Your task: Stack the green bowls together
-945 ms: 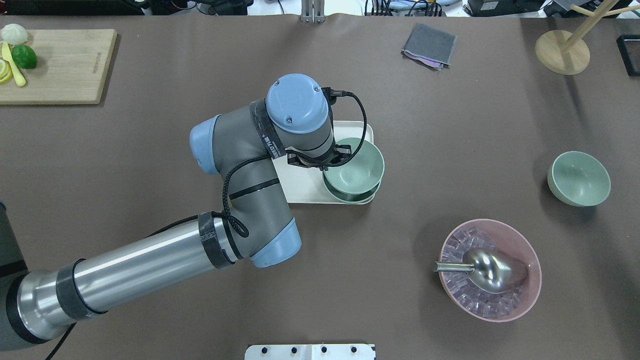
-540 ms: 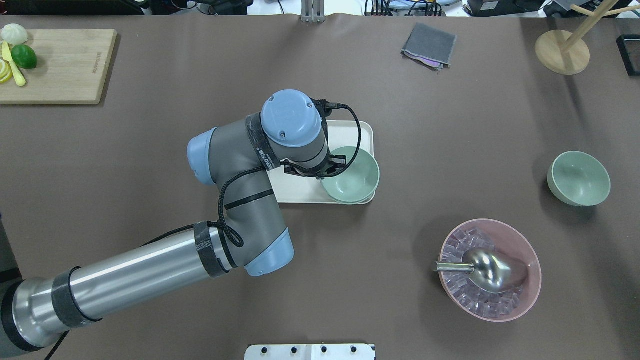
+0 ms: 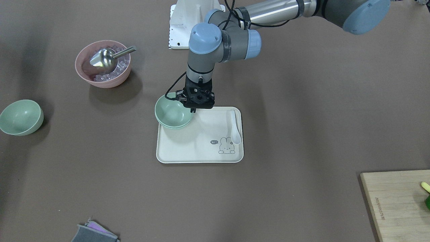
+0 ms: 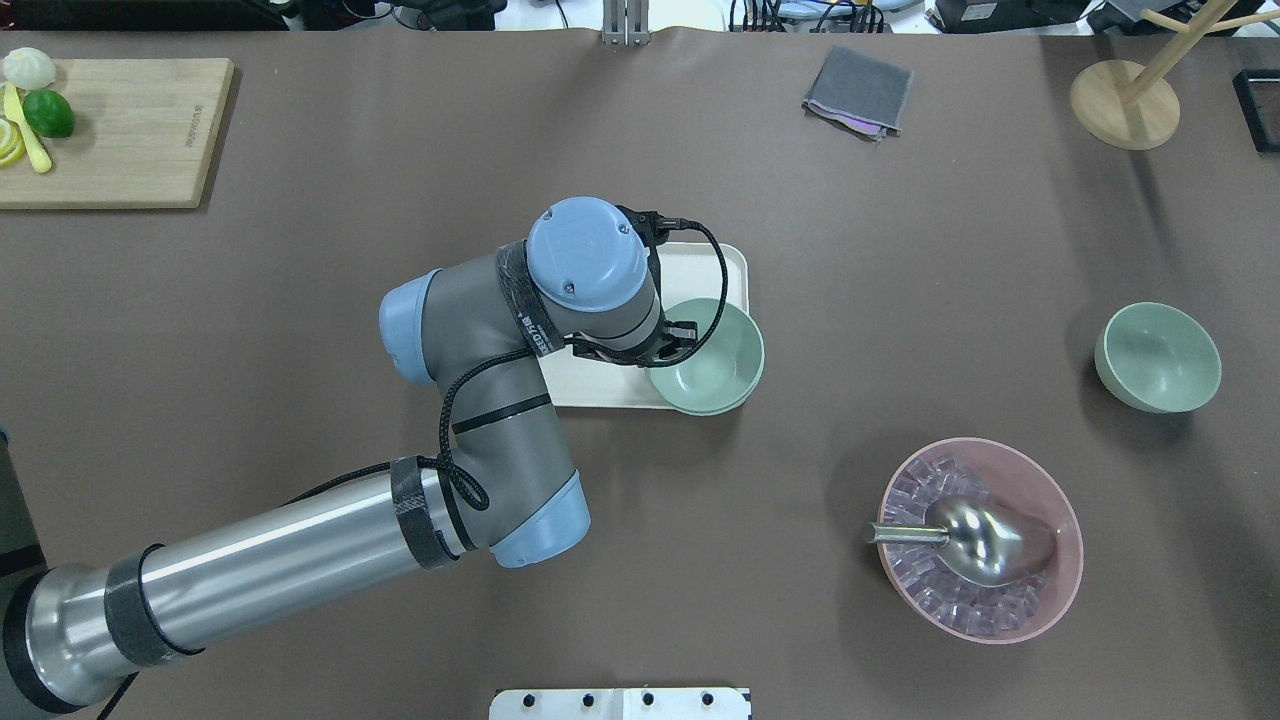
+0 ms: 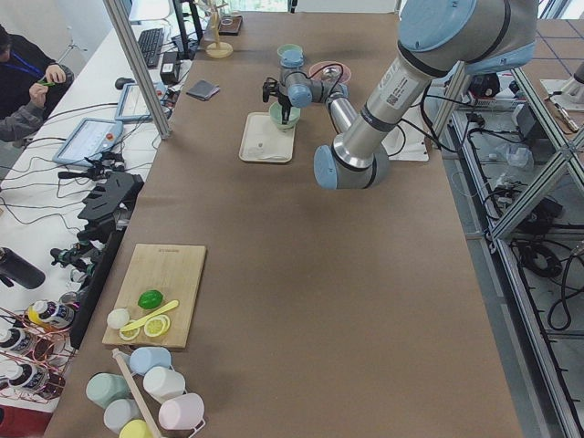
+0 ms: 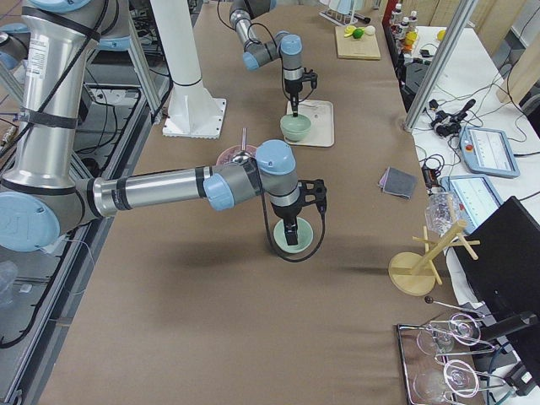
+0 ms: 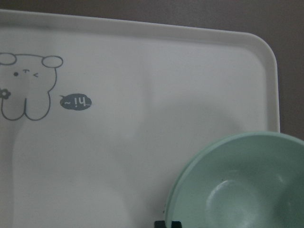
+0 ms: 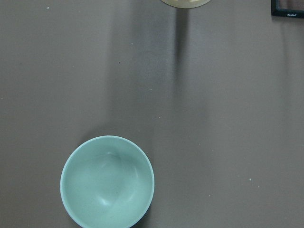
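My left gripper (image 4: 672, 343) is shut on the left rim of a green bowl (image 4: 712, 352). That bowl sits nested in a second green bowl (image 3: 171, 127) on the corner of the cream tray (image 4: 722, 262). In the left wrist view the held bowl (image 7: 237, 185) fills the lower right. The third green bowl (image 4: 1158, 357) stands alone at the right; it also shows in the right wrist view (image 8: 107, 181). My right gripper (image 6: 291, 234) shows only in the exterior right view, in line with that bowl; I cannot tell if it is open.
A pink bowl (image 4: 1040, 590) with ice cubes and a metal scoop stands front right. A white spoon (image 3: 234, 129) lies on the tray. A cutting board (image 4: 120, 130) with fruit is far left, a grey cloth (image 4: 858, 92) and a wooden stand (image 4: 1125, 103) at the back.
My left gripper has lowered the held green bowl, which hung offset above the second one, down into it, and the wrist shifted slightly toward the robot.
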### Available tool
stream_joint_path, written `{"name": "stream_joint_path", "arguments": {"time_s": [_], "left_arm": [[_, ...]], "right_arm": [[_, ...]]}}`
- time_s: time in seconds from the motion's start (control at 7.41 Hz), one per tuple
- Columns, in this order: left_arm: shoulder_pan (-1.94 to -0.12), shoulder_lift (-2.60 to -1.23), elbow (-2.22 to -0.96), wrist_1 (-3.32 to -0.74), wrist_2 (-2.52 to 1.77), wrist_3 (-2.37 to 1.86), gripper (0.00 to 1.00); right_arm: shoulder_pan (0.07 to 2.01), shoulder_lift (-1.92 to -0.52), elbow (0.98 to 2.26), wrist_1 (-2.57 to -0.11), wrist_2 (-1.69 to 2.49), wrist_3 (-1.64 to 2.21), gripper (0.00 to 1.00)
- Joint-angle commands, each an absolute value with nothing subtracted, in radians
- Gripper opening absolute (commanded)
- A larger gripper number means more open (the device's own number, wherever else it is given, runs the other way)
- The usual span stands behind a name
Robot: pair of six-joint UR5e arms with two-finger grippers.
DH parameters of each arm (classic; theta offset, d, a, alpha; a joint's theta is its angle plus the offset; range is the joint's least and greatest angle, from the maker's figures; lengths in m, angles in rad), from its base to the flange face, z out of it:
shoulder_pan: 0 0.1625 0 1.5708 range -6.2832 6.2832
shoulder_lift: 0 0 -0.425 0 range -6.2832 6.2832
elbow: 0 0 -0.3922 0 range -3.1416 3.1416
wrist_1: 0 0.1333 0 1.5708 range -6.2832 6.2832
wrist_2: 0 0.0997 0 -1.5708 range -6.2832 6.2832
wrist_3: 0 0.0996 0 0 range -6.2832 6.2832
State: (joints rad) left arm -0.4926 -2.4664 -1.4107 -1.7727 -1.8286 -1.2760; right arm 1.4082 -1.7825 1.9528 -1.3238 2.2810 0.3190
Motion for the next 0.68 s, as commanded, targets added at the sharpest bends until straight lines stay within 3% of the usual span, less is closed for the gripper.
{"name": "stream_joint_path", "arguments": {"time_s": [0.0, 0.14, 0.54], "left_arm": [[-0.492, -2.467, -1.414, -1.773, -1.829, -1.273, 0.01], [-0.494, -2.465, -1.416, -1.773, -1.827, -1.264, 0.99], [-0.524, -2.454, -1.511, -1.764, -1.839, -1.256, 0.98]], "right_arm": [[1.408, -1.782, 1.953, -1.324, 2.281, 0.319, 1.00], [1.408, -1.784, 1.953, -1.324, 2.281, 0.321, 1.00], [1.408, -1.781, 1.953, -1.324, 2.283, 0.321, 1.00]]}}
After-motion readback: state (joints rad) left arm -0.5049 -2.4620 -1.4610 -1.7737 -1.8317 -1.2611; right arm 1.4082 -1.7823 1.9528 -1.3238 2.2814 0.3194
